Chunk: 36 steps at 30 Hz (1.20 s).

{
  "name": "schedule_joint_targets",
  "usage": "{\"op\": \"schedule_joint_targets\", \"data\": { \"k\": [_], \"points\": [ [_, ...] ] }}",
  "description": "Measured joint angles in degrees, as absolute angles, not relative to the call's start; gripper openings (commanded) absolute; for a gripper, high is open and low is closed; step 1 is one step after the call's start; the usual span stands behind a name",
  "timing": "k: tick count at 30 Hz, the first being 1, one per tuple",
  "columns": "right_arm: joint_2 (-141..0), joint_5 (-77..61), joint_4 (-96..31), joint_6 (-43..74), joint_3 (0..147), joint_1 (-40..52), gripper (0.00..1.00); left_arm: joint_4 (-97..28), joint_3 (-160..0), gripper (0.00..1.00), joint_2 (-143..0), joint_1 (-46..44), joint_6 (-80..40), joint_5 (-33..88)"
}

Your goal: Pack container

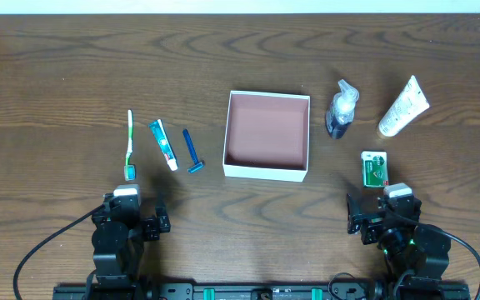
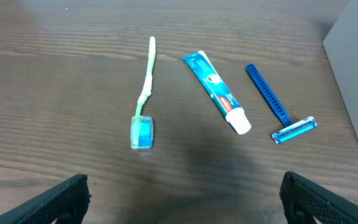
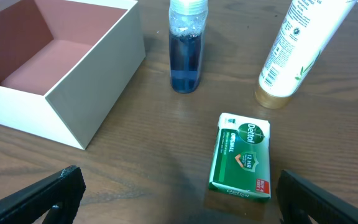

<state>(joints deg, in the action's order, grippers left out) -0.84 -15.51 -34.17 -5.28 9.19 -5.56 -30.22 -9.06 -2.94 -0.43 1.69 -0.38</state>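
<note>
The container [image 1: 267, 171], a square white-walled box with a pink-brown inside, sits open and empty at the table's middle; its corner shows in the right wrist view [image 3: 92, 81] and its wall in the left wrist view [image 2: 353, 74]. Left of it lie a toothbrush [image 1: 129, 143] [image 2: 145, 93], a toothpaste tube [image 1: 162, 143] [image 2: 216, 90] and a blue razor [image 1: 192, 152] [image 2: 275, 106]. Right of it are a blue pump bottle [image 1: 340, 111] [image 3: 185, 50], a white lotion tube [image 1: 403, 107] [image 3: 297, 46] and a green soap box [image 1: 374, 168] [image 3: 244, 155]. My left gripper [image 1: 130, 196] [image 2: 182, 199] and right gripper [image 1: 394, 193] [image 3: 179, 199] are open and empty near the front edge.
The wooden table [image 1: 73, 75] stretches bare behind and beside the items. The arm bases and cables sit at the front edge.
</note>
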Motion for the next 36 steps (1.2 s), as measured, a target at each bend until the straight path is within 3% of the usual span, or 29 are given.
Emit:
{"op": "schedule_joint_targets", "data": {
  "k": [26,36],
  "points": [
    [-0.84,-15.55,-34.13,-5.28,9.19,-5.56,0.99,-30.22,-9.06,0.98,-2.94,-0.43,1.69,-0.38],
    [-0.84,-26.61,-31.51,3.18,9.13,-5.56,0.99,-30.22,-9.06,0.98,-2.94,-0.43,1.69,-0.38]
  ]
}}
